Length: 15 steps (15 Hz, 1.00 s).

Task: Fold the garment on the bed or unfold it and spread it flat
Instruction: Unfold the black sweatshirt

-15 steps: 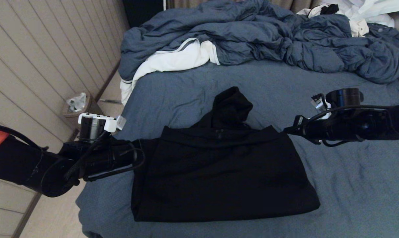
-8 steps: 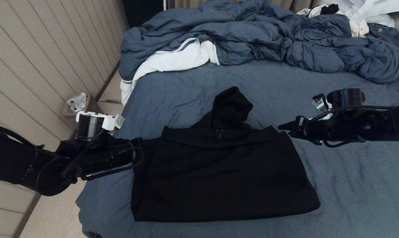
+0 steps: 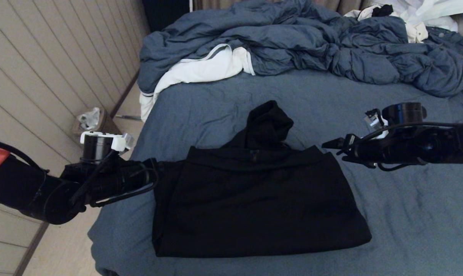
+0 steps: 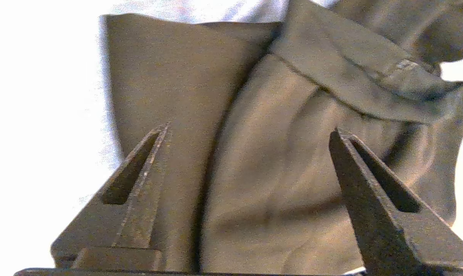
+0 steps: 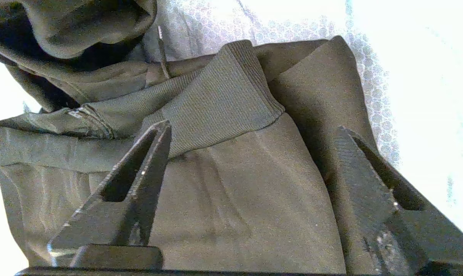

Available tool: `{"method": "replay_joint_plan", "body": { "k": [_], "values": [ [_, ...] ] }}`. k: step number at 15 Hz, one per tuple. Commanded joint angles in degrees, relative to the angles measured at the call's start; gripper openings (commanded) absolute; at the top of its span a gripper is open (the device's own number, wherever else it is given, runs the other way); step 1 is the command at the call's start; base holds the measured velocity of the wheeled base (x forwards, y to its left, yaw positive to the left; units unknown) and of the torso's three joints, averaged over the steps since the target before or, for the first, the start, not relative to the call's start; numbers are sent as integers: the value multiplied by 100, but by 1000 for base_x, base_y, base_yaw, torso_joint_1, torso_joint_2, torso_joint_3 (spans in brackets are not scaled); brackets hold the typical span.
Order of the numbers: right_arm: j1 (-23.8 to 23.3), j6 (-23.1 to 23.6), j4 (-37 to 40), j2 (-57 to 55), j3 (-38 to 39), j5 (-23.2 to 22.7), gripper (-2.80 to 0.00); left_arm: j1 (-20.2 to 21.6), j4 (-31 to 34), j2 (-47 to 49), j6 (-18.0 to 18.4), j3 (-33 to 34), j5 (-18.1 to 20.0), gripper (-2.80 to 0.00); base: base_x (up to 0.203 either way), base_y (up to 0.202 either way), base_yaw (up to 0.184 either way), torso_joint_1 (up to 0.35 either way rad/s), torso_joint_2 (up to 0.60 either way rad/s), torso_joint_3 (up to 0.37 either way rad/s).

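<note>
A black garment (image 3: 254, 199) is seen folded into a block on the near part of the bed (image 3: 407, 214), hood pointing far. The left gripper (image 4: 250, 130) and right gripper (image 5: 254, 128) are held at its far corners, fingers apart and empty. The loose hood and ribbed cuff (image 5: 224, 96) could be snagged if the arms are withdrawn low, and the fold dragged open.

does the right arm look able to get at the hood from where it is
Probably yes. The right gripper hangs open just off the folded garment, at its far right corner, and the hood lies uncovered on the bed a little further in, with nothing between them.
</note>
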<state>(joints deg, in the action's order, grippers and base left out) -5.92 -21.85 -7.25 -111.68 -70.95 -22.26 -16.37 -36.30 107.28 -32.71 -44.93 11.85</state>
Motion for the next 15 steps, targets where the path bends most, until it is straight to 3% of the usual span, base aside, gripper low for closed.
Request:
{"method": "replay_joint_plan", "body": {
  "k": [1,10,15],
  "values": [
    [35,-5,-5,-29,-46,-15,0,90,-26,-53,-25,67,19,0,0,0,0,0,0,0],
    [127,84,-480,-724,-543,-6,0,81,-44,-8,-34,142,72,0,0,0,0,0,0,0],
    [645,10,-479,-917,-911,2,0,81,-44,-14,-25,177,80,0,0,0,0,0,0,0]
  ]
}}
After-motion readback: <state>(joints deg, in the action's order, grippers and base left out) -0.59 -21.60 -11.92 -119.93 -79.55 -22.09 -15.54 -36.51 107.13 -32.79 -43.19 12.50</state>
